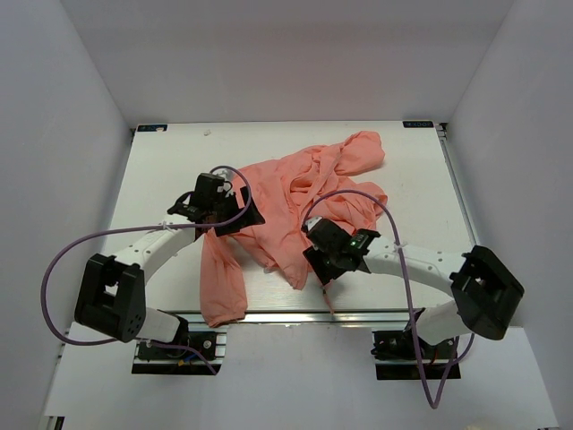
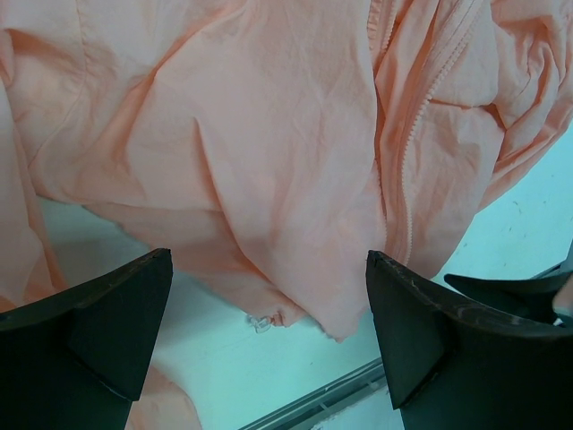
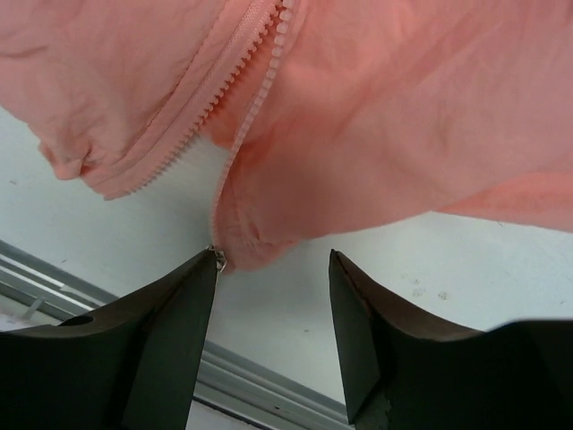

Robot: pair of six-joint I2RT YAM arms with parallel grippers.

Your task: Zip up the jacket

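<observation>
**A:** What lies nearest the arm bases?

**B:** One sleeve (image 1: 222, 291) of the jacket (image 1: 286, 193). Its end reaches right up to the near edge of the surface (image 1: 412, 188), left of the middle.

**A:** And the right hand?

**B:** The right hand (image 3: 274, 260) hangs low over the jacket's near hem, a little right of the middle. Its fingers stand moderately apart. Only bare surface and the tip of the hem show between them, so it holds nothing.

**A:** Is anything close to those fingers?

**B:** The bottom end of the zipper (image 3: 255, 107). A small metal piece (image 3: 218, 260) sits just at the tip of one finger (image 3: 170, 331), and I cannot tell whether they touch. From there the two rows of teeth run away from the wrist camera. They lie apart low down and draw close together farther up.

**A:** Where is the left hand?

**B:** Farther in, at the left side of the jacket. The left hand (image 2: 269, 269) is spread wide over wrinkled fabric and grips nothing. In its wrist view a line of zipper teeth runs down a fold right of the middle.

**A:** And beyond that?

**B:** Most of the salmon-pink jacket is bunched in the middle of the surface. One crumpled part stretches toward the far right corner. I cannot tell whether that part is a sleeve or a hood.
</observation>
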